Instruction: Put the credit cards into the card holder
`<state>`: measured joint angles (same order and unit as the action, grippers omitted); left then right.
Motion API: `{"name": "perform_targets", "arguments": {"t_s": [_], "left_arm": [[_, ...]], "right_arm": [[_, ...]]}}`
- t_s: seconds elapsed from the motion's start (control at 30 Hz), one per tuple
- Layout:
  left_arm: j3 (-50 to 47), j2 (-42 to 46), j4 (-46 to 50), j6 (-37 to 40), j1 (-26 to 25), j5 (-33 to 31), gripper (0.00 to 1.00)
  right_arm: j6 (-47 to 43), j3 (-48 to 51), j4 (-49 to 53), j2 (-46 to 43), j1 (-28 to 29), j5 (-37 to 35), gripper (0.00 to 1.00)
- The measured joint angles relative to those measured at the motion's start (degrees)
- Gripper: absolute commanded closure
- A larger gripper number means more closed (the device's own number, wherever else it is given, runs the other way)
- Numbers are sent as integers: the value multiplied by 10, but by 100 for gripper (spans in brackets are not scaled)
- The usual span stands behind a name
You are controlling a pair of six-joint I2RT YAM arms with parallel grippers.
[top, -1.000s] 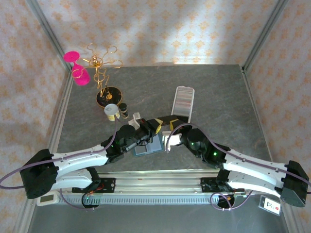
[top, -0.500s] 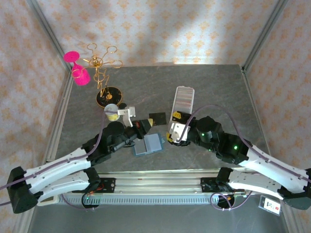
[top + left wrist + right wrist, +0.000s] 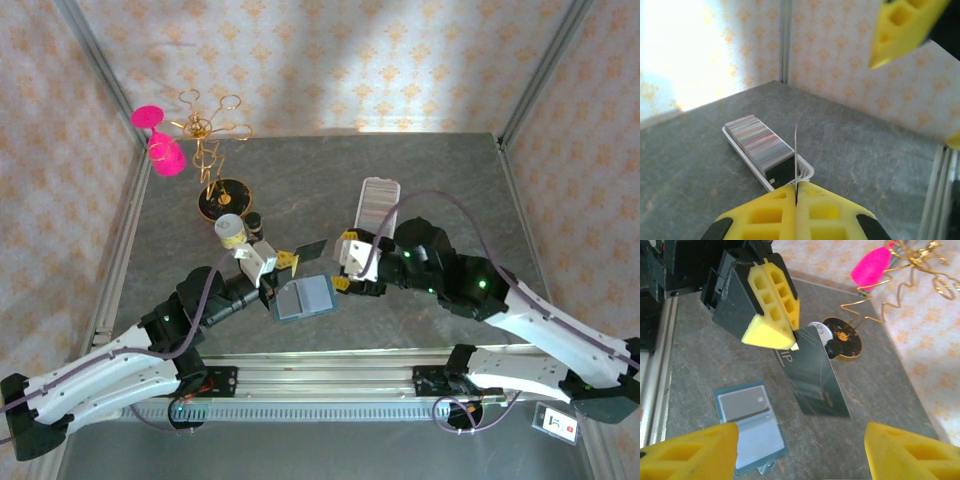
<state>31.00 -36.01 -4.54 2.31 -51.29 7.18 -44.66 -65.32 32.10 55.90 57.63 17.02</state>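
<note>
Left gripper (image 3: 283, 262): jaws pressed fully together on one corner of a dark credit card (image 3: 310, 249). In its own wrist view the yellow fingers (image 3: 765, 215) meet, with the card edge-on as a thin line between them.
Dark credit card: held clear of the grey table (image 3: 450, 180), sticking out from the left gripper toward 2 o'clock in the overhead view. The right wrist view shows its glossy dark face slanted above the surface.
Right gripper (image 3: 345, 262): jaws spread wide with nothing between them. It is at 4 o'clock of the held card, close beside it and facing the left gripper.
Card holder (image 3: 305, 297): teal, lying open and flat with its paler blue-grey inside upward. It is a little toward 6 o'clock from the table's middle and at 6 o'clock of the held card. One half seems to carry a pale card already, though the view is too soft to be sure.
Row of credit cards (image 3: 378, 210): standing on edge as coloured stripes in a long white tray (image 3: 807, 172), at 1 o'clock of the card holder.
Jewellery stand (image 3: 208, 140): gold wire on a round black base, at 10 o'clock of the table, with pink pieces (image 3: 157, 135) on its left side.
Small jar (image 3: 230, 229): pale lid, at 5 o'clock of the stand's base.
</note>
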Motion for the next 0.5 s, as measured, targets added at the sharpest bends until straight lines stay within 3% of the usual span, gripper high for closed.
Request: {"name": "perform_targets", "arguments": {"t_s": [0.17, 0.23, 0.5], "left_arm": [[0, -1, 16, 101, -5, 38, 100], [0, -1, 25, 130, -12, 55, 100], [1, 0, 47, 189, -16, 85, 100]], "right_arm": [[-5, -25, 28, 55, 0, 15, 44], [-9, -30, 33, 70, 0, 15, 52], [-20, -37, 48, 97, 0, 23, 70]]}}
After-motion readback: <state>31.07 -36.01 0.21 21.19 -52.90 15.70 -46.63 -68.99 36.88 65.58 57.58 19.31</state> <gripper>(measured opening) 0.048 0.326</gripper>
